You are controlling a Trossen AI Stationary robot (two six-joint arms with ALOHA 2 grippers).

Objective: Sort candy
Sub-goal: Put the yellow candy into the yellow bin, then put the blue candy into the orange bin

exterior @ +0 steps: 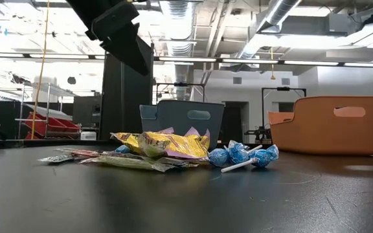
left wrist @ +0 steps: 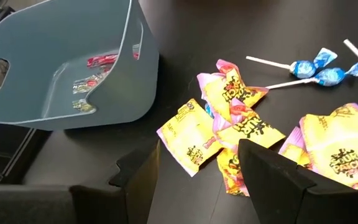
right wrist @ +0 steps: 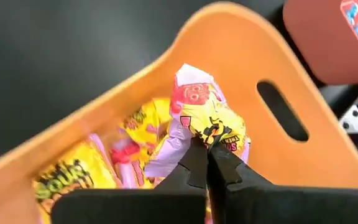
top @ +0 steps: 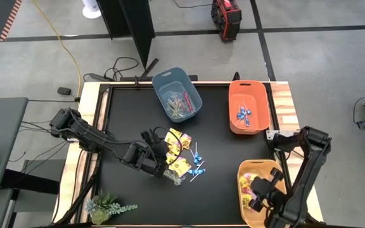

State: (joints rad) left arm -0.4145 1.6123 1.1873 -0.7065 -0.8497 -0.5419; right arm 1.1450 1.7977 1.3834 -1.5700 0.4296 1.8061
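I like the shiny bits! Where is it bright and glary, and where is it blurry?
Low view: ceiling lights glare, and the table in front is soft. Right wrist view: the right gripper pinches a yellow packet that looks sharp, while the yellow bin edge blurs. High view: even light.

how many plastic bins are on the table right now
3: a blue-grey plastic bin at the far middle, an orange plastic bin far right, and a yellow plastic bin near right, under the right gripper. None looks hidden.
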